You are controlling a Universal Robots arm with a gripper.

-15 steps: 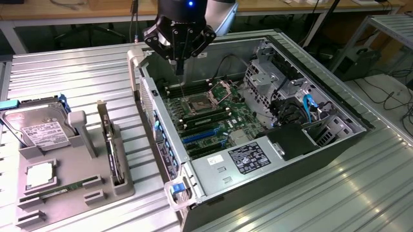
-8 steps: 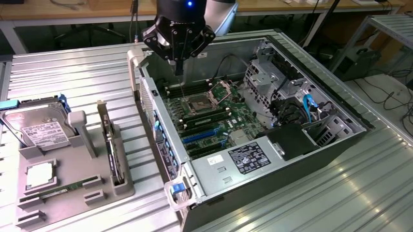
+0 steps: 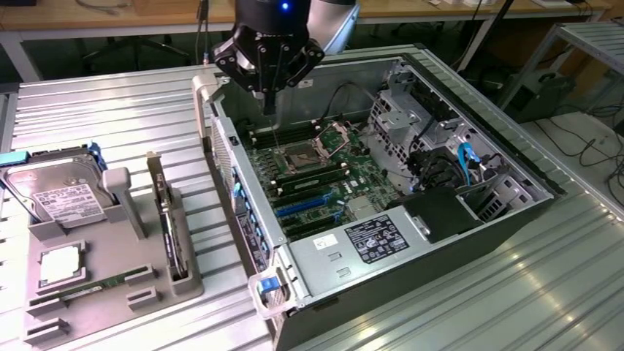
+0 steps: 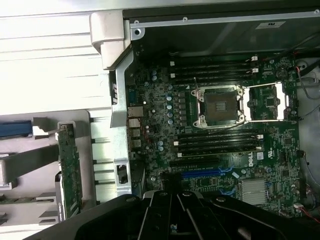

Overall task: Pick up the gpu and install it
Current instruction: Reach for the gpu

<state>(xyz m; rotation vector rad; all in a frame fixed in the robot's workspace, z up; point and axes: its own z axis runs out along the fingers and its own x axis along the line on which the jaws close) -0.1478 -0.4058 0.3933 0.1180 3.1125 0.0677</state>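
Stock as I see it from the console, nearest first.

1. Grey moulded parts tray [image 3: 102,252]. It carries a boxy silver hard drive with a white label [image 3: 58,196], a square silver processor [image 3: 61,263] and a narrow green memory stick [image 3: 93,287].
2. The gpu [image 3: 168,223], a thin dark card, stands on edge in the tray's slot beside the case, untouched.
3. Open black computer case [image 3: 439,270] lying on its side, green motherboard [image 3: 332,179] exposed.
4. Black gripper [image 3: 270,108]: fingers pressed together, empty, poised over the board's far end and well apart from the gpu.

Risks, in my judgement:
- The closed tips hang high above the board, to one side of the bare processor socket [image 4: 220,105], so a stray descent could bend its pins.
- The case wall stands between gripper and tray and could be clipped.
- An off-centre pinch could tilt the card and jam it in its slot.
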